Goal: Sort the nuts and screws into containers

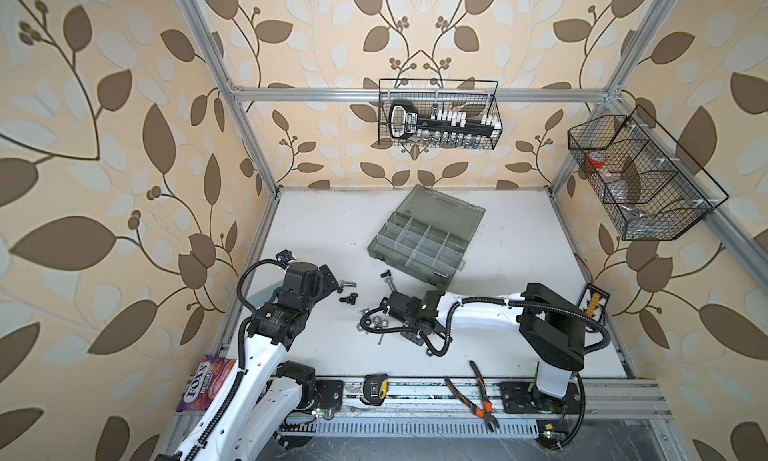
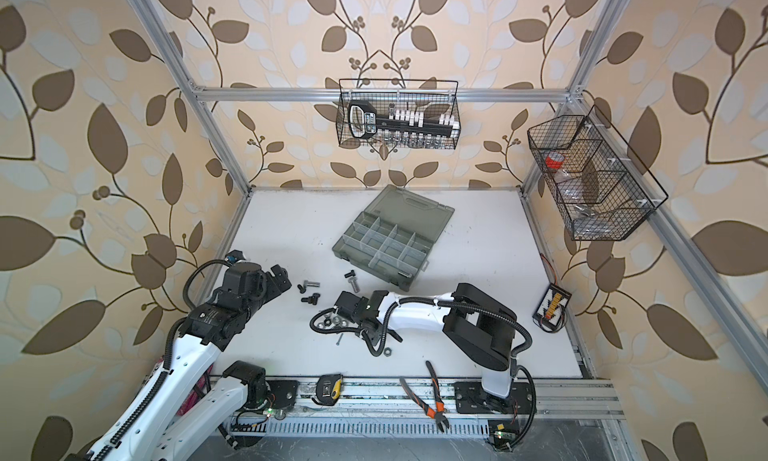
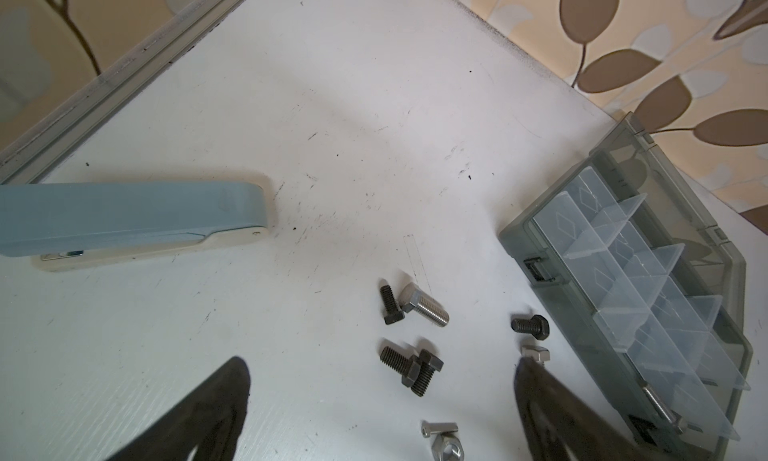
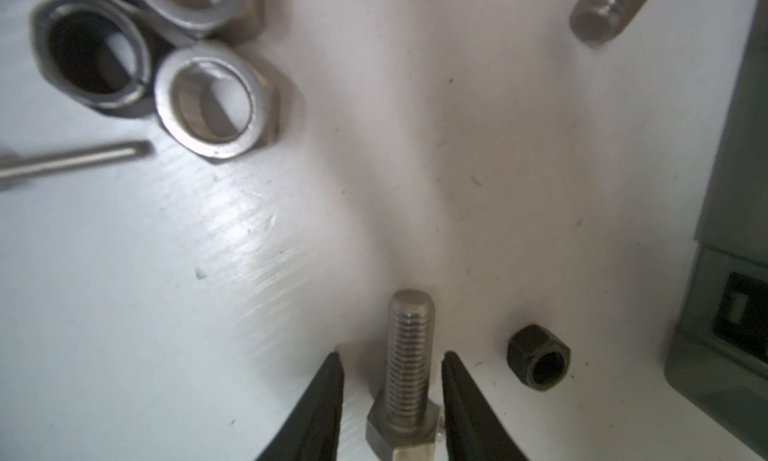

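Observation:
My right gripper sits low on the table, open, its fingers on either side of a silver hex bolt with a small gap on each side. A small black nut lies just beside it. Several silver and dark nuts lie ahead of it. My left gripper hangs wide open and empty over black bolts and a silver bolt. The grey organiser's containers stand open behind, lid laid back.
A blue stapler lies by the left table edge. Orange-handled pliers, a tape measure and a candy bag rest along the front rail. Two black wire baskets hang on the frame.

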Controlling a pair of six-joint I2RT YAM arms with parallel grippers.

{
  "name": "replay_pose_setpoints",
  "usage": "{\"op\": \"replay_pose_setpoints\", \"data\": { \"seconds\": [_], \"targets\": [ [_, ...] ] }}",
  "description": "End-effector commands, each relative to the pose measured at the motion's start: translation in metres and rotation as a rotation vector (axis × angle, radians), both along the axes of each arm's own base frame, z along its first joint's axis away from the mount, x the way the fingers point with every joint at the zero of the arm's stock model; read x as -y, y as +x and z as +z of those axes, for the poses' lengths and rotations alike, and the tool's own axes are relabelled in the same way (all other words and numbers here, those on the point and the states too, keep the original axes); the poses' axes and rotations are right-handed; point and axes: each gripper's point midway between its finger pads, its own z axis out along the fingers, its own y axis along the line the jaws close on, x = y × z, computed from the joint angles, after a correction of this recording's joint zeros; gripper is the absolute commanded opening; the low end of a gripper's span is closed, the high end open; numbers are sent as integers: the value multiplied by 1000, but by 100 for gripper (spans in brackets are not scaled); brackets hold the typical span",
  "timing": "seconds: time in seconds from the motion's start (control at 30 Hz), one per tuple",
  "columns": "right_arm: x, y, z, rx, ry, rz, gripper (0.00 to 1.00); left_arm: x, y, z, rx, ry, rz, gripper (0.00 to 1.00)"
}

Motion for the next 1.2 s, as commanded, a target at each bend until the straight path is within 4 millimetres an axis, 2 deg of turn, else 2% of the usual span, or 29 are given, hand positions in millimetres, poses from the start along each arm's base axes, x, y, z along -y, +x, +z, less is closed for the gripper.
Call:
{"op": "replay_pose_setpoints", "data": {
  "seconds": [0.0,0.3,0.5,0.63,0.7,0.93,1.03,1.17],
  "targets": [
    [2,0,-8,-68,-2,-18,38,-3,3,19,48,16,18,99],
    [-3,-1,-24,-108,-24,-10,28,-4,3,16,40,17,20,99],
    [-6,1,-19,-106,-11,-13,12,-5,4,18,44,27,22,99],
    [-12,3,-9,-94,21,-22,3,-5,4,16,40,29,24,99],
    [-15,7,1,-76,46,-33,0,-5,4,18,45,27,27,99],
    [-17,30,44,1,162,-99,0,-8,2,19,59,25,38,99],
    [-11,47,67,41,227,-156,0,-9,1,19,66,22,45,99],
    [9,78,95,110,295,-252,0,-9,0,19,69,15,49,99]
  ]
}}
